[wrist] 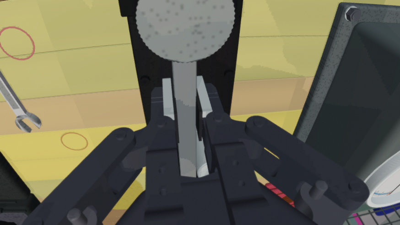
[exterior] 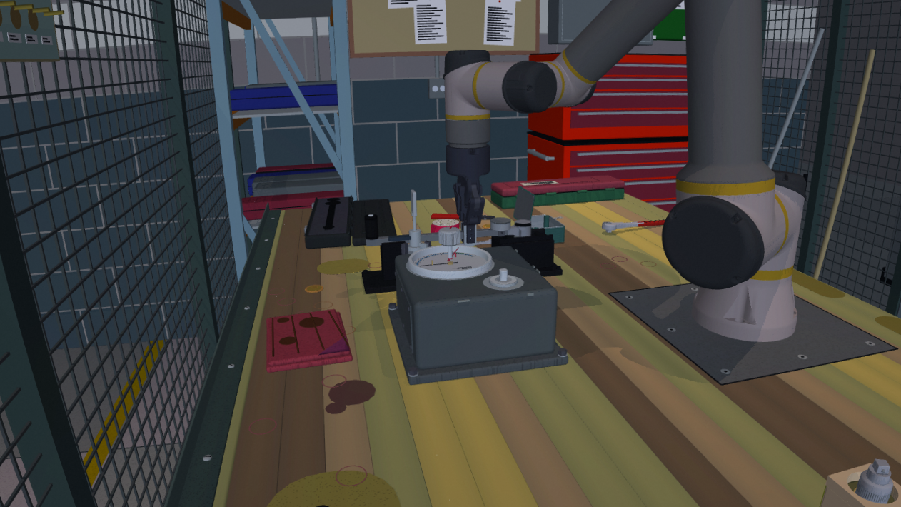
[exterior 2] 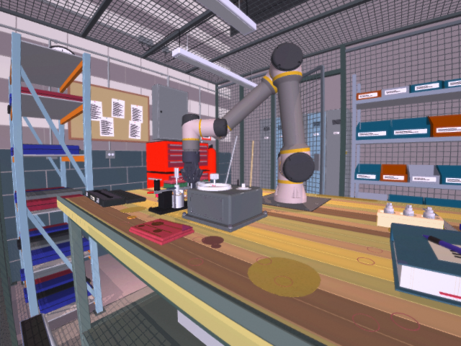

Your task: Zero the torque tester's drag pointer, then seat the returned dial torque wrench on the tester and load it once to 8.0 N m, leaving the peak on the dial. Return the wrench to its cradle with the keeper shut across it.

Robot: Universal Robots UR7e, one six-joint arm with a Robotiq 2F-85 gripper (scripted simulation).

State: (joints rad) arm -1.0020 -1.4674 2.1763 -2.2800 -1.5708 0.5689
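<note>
The dial torque wrench (exterior: 466,235) lies level across its black cradle (exterior: 526,247) just behind the torque tester (exterior: 474,309), its grey beam (wrist: 184,117) running to a round knurled dial head (wrist: 184,28). I grip that beam in my closed gripper (exterior: 469,231) (wrist: 186,111) (exterior 2: 191,178), which points straight down behind the tester. The tester's white dial (exterior: 449,262) faces up with a red pointer on it, and a small knob (exterior: 503,278) sits on the tester's top to the dial's right. The keeper (exterior: 523,202) stands raised at the cradle's right end.
Behind the work stand a red tool chest (exterior: 614,126), a shelving rack and a mesh wall. An open black case (exterior: 350,221) lies to the left, a red pad (exterior: 307,338) at front left and a loose ratchet (exterior: 630,225) to the right near my base (exterior: 743,315).
</note>
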